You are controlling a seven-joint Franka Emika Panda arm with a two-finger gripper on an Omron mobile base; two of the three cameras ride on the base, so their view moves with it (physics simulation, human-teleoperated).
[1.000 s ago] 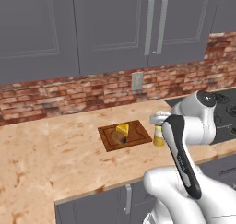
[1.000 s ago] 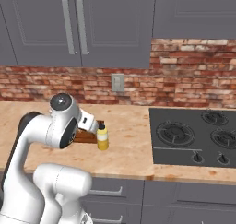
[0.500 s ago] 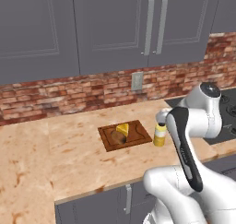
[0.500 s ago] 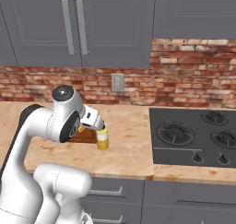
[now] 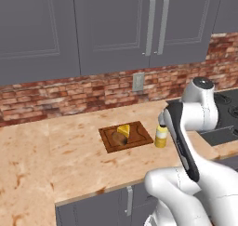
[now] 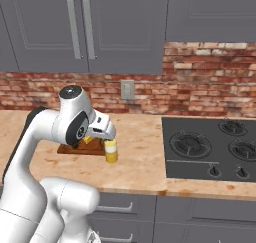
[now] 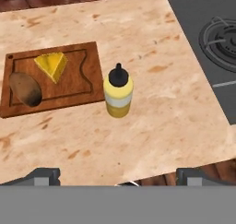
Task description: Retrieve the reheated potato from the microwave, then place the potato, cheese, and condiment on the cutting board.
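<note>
The cutting board (image 7: 83, 75) lies on the counter with the brown potato (image 7: 25, 88) at its left end and the yellow cheese (image 7: 51, 65) wedge beside it. The condiment (image 7: 118, 93) bottle stands upright on the counter just off the board's right edge. My gripper (image 7: 119, 177) hovers above and nearer the counter's front edge than the bottle, open, with nothing between its fingers. From the left base view the board (image 5: 139, 136), potato (image 5: 119, 139), cheese (image 5: 123, 129) and condiment (image 5: 161, 136) show beside my arm. The microwave is out of view.
A black stovetop (image 6: 210, 147) is set into the counter right of the bottle. A brick backsplash with an outlet (image 6: 127, 89) runs behind, with grey wall cabinets (image 5: 111, 29) above. Bare counter (image 5: 56, 146) stretches left of the board.
My arm's elbow has risen and the hand has swung over toward the condiment bottle, now covering its top in the right base view. The jaws stayed open; nothing on the counter moved.
</note>
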